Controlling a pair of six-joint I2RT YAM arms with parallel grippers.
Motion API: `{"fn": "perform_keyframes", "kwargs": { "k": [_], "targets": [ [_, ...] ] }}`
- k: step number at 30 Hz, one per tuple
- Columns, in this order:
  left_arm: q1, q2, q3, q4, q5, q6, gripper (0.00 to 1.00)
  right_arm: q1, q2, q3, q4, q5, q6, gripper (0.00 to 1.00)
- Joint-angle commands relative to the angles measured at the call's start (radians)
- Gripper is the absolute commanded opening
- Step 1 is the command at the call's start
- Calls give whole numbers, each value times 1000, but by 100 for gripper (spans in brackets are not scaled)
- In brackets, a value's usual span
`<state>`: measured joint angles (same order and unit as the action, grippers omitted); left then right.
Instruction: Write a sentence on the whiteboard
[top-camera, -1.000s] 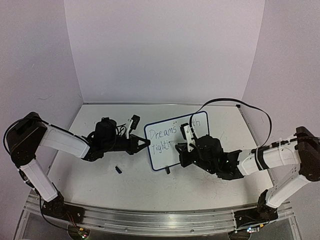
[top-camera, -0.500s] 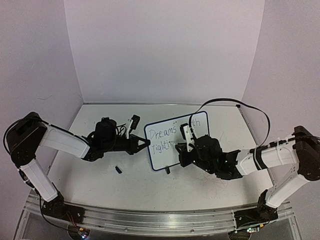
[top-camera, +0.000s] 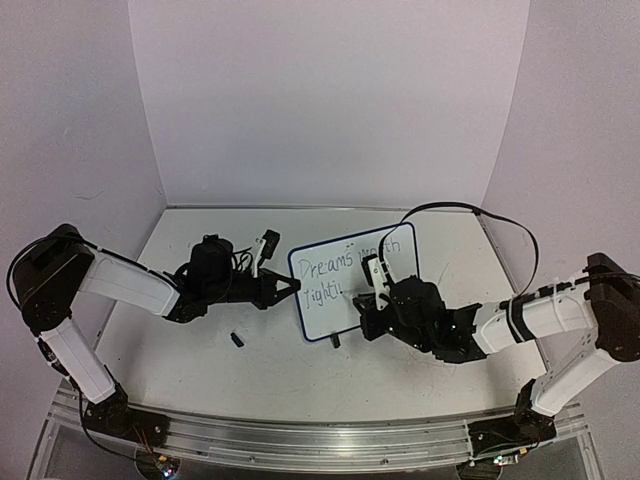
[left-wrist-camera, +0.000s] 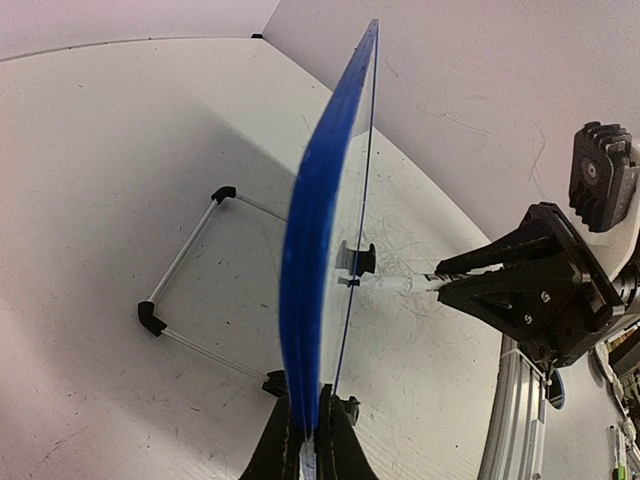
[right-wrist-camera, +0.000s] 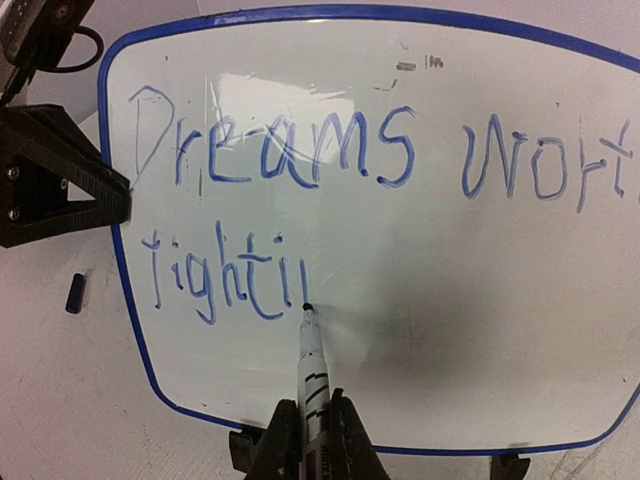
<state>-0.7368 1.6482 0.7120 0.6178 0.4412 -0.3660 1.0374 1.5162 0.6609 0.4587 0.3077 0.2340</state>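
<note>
Two tools clamped | left tool (left-wrist-camera: 305, 440) pinches whiteboard (top-camera: 335, 318) rim, board upright mid-frame on bench (top-camera: 200, 370) | right tool (right-wrist-camera: 305, 435) grips marker (right-wrist-camera: 311, 355), tip on lower line of sentence (right-wrist-camera: 270, 160) | board likely light, stiff, slick, tippy: hold by rim, press gently

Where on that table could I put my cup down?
Bare table lies along the near strip between the whiteboard and the front rail, and behind the whiteboard up to the back wall. The middle is crowded: left gripper clamps the board's edge, right gripper holds a marker to it.
</note>
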Motion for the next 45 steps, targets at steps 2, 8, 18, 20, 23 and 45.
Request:
{"fn": "perform_keyframes", "kwargs": {
  "k": [2, 8, 18, 20, 23, 45],
  "targets": [
    [4, -40, 3, -13, -30, 33, 0, -3, -18, 14, 2, 16, 2, 0],
    [4, -43, 1, -14, -29, 33, 0, -5, -12, 47, 24, 37, -10, 0],
    [4, -45, -5, -14, -30, 36, 0, -5, 15, 60, 48, 58, -10, 0],
    [4, -44, -4, -13, -30, 37, 0, -5, 15, 65, 48, 64, -13, 0],
    [4, -44, -2, -14, -30, 38, 0, -7, 14, 70, 50, 80, -14, 0],
    [4, -40, -2, -14, -32, 36, 0, -5, -15, 4, -35, 57, 48, 0]
  ]
}}
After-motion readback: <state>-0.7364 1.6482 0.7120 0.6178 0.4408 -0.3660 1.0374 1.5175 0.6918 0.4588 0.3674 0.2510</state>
